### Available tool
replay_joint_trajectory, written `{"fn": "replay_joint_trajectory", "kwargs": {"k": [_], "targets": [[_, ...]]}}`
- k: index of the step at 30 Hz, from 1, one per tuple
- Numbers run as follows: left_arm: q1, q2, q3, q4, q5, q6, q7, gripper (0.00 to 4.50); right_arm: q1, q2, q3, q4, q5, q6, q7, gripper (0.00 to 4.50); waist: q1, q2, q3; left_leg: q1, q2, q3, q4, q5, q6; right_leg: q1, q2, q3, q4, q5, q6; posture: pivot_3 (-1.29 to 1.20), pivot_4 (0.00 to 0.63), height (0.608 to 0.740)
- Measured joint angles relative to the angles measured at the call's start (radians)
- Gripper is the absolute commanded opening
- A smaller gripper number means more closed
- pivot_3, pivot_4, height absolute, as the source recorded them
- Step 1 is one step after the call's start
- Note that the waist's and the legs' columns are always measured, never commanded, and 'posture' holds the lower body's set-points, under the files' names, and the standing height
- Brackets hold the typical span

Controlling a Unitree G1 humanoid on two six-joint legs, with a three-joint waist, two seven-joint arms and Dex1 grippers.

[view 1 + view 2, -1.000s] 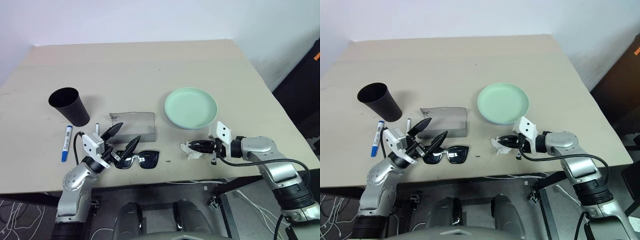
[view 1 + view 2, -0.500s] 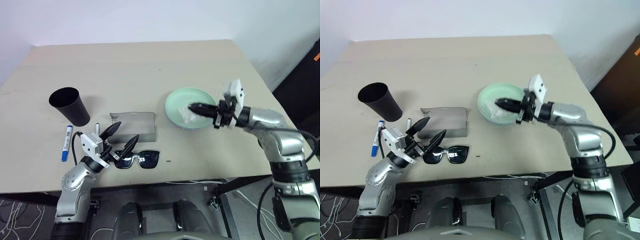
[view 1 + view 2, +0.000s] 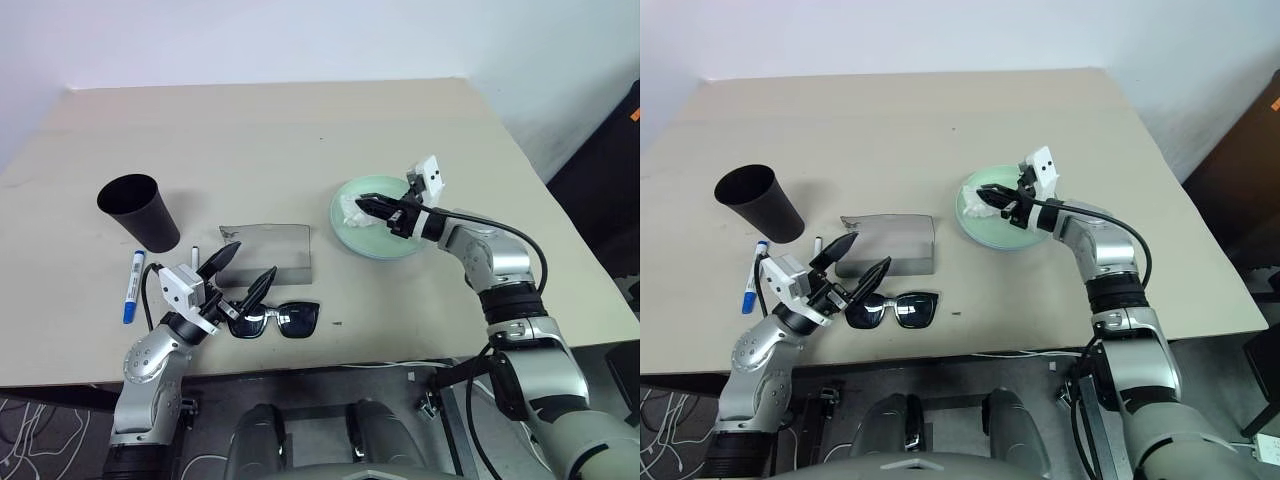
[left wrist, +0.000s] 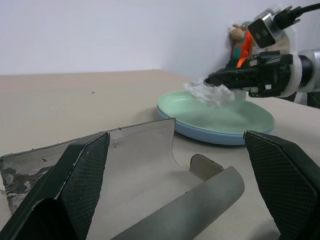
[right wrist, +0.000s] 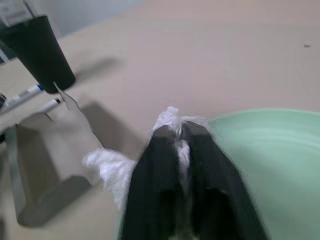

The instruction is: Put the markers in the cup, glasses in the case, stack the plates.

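Over green plate [image 3: 385, 240], right gripper [image 3: 366, 204] seemingly pinching tissue [image 3: 349, 209]

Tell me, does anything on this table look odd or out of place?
Yes. The right claw holds a crumpled tissue over the stacked plates, where it does not belong. The case stands open with a scuffed, worn lid edge, and the glasses lie outside it.

Head views look down on the table [image 3: 300, 130]; wrist views sit low, close.
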Motion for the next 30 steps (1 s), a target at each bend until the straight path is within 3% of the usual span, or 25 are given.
{"fn": "replay_joint_trajectory", "kwargs": {"k": [9, 16, 22, 30], "targets": [[-0.001, -0.017, -0.017, -0.054, 0.022, 0.013, 0.056, 4.50, 0.061, 0.031, -0.011, -0.001, -0.011, -0.128, 0.007, 4.48, -0.001, 0.000, 0.000, 0.000, 0.000, 0.000, 0.000, 0.000, 0.000, 0.000, 0.000, 0.000, 0.000, 0.000, 0.000, 0.00, 0.150, 0.726], [-0.004, -0.017, -0.019, -0.090, 0.021, 0.052, 0.079, 4.50, 0.134, 0.029, -0.022, -0.165, 0.023, -0.065, -0.002, 4.48, -0.001, 0.000, 0.000, 0.000, 0.000, 0.000, 0.000, 0.000, 0.000, 0.000, 0.000, 0.000, 0.000, 0.000, 0.000, 0.00, 0.150, 0.726], [0.003, 0.003, -0.008, -0.149, 0.008, 0.091, 0.100, 4.50, 0.255, 0.013, 0.060, -0.471, 0.142, 0.208, 0.041, 4.48, -0.003, 0.000, 0.000, 0.000, 0.000, 0.000, -0.001, 0.000, 0.000, 0.000, 0.000, 0.000, 0.000, 0.000, 0.000, 0.00, 0.150, 0.726], [0.083, 0.044, 0.074, -0.222, -0.045, 0.121, 0.119, 4.50, 0.238, -0.044, 0.162, -0.585, 0.200, 0.463, 0.062, 4.48, -0.003, 0.000, 0.000, 0.001, 0.000, -0.001, -0.001, 0.000, 0.000, 0.000, -0.001, 0.000, 0.000, -0.002, -0.004, 0.00, 0.150, 0.726]]}}
